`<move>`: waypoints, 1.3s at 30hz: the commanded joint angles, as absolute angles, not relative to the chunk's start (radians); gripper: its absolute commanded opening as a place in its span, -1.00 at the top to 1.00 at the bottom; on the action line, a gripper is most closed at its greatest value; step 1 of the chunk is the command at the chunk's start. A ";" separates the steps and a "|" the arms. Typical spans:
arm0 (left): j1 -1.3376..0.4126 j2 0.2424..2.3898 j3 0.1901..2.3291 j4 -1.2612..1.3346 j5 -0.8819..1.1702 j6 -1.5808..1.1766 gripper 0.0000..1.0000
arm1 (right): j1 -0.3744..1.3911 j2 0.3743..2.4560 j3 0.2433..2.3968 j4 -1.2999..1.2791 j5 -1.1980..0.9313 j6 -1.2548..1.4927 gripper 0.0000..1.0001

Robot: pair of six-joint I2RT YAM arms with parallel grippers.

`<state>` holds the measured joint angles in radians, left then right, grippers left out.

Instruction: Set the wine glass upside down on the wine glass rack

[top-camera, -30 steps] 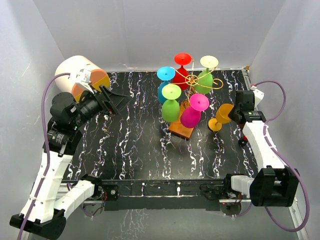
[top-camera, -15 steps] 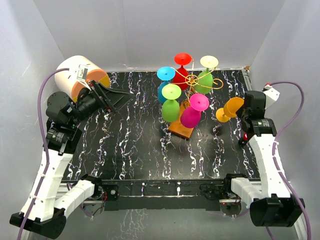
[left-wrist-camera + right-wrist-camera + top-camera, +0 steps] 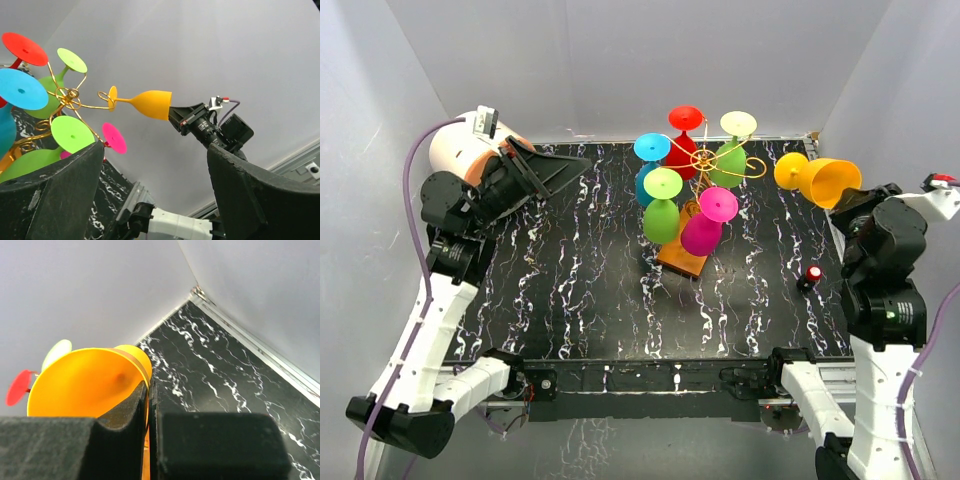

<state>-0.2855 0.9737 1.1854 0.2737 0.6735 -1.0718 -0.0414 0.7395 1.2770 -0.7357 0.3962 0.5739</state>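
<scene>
While the overhead view only shows the orange wine glass (image 3: pixel 820 178) held in the air above the black marbled worktop (image 3: pixel 590 290), right of the wine glass rack (image 3: pixel 708 160), left wrist cam gives the side-on. There the glass lies roughly horizontal, foot toward the rack, foot edge right by a gold wire loop; touching or not, can't tell. Right wrist cam adds the grip: right pincer (image 3: pixel 148 402) nearly closed, pinching the bowl wall at the rim, one finger inside, one outside. Glass is opaque orange with a tapered bowl, short stem and flat round foot. Rack carries five glasses foot-up: red glass (image 3: pixel 685 117), lime glass (image 3: pixel 728 165), blue glass (image 3: pixel 652 147), green glass (image 3: pixel 662 183), magenta glass (image 3: pixel 718 203), all over the orange-brown base (image 3: pixel 682 262). Left pincer (image 3: pixel 570 172) is spread wide, holding nothing, up near the cream-and-orange cylinder (image 3: pixel 455 150) at far left.
</scene>
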 commanded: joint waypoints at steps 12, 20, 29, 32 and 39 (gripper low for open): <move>-0.569 1.108 1.322 0.457 0.428 -1.097 -0.97 | -0.022 0.713 1.408 -0.593 0.226 0.553 1.00; -0.718 1.293 1.435 0.586 0.357 -1.139 -0.97 | -0.003 0.706 1.419 -0.417 0.131 0.510 1.00; -0.833 1.464 1.604 0.554 0.295 -1.174 -0.97 | 0.022 0.615 1.228 -0.012 -0.005 0.511 1.00; -0.872 1.527 1.664 0.558 0.293 -1.191 -0.97 | 0.022 0.624 1.210 0.019 -0.051 0.517 1.00; -0.914 1.621 1.700 0.626 0.229 -1.272 -0.91 | 0.022 0.626 1.190 0.064 -0.099 0.537 1.00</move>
<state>-0.9035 1.5982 1.6577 0.5457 0.2863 -1.2114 0.0185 0.6216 1.1900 -0.0475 -0.0452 0.5262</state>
